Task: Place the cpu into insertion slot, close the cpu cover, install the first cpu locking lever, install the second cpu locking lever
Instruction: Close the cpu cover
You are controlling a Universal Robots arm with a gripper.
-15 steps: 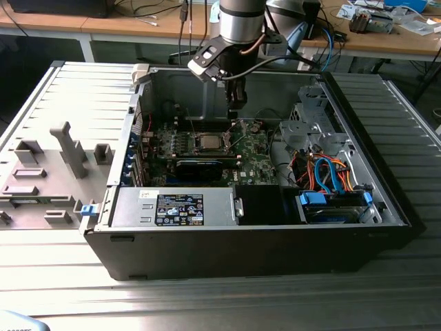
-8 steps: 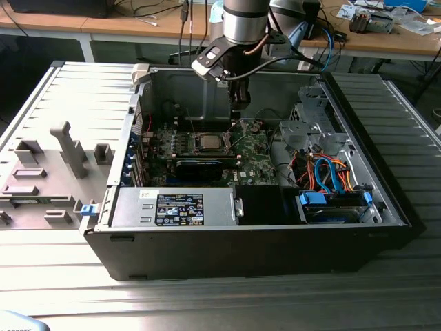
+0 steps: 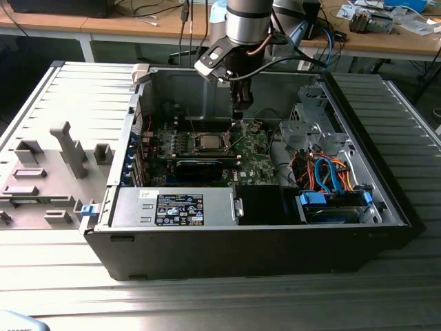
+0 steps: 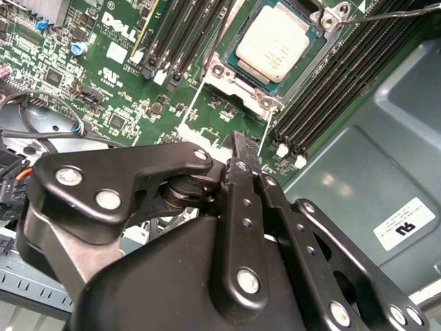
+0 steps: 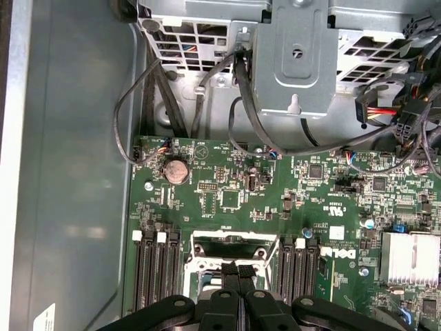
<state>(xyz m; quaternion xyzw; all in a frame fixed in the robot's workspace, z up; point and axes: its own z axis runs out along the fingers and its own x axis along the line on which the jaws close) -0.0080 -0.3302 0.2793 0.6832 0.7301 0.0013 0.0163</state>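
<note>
The cpu [image 4: 275,43] lies flat in its socket on the motherboard [image 5: 227,179], dull metal top facing up, so the placing step looks done. It sits just beyond and below the tips of the gripper [image 4: 238,148]. The cpu cover [image 4: 238,77] appears as a silvery frame raised on the gripper's side of the socket, which I judge to be standing open rather than lowered. It is not latched. A thin metal rod [image 4: 386,14], probably one of the locking levers, runs off from the socket corner farthest from the gripper and seems to stand free of the board. In both wrist views the gripper's two fingers are pressed together with nothing between them. Their narrow joined tip hangs close over the near edge of the socket, a posture suited to pushing on a plate or a rod rather than carrying anything. Rows of black memory slots [image 4: 324,89] flank the socket on either side of the fingers. In the exterior view the arm reaches down into the open computer case [image 3: 275,255], with the gripper [image 3: 238,114] just above the board.
</note>
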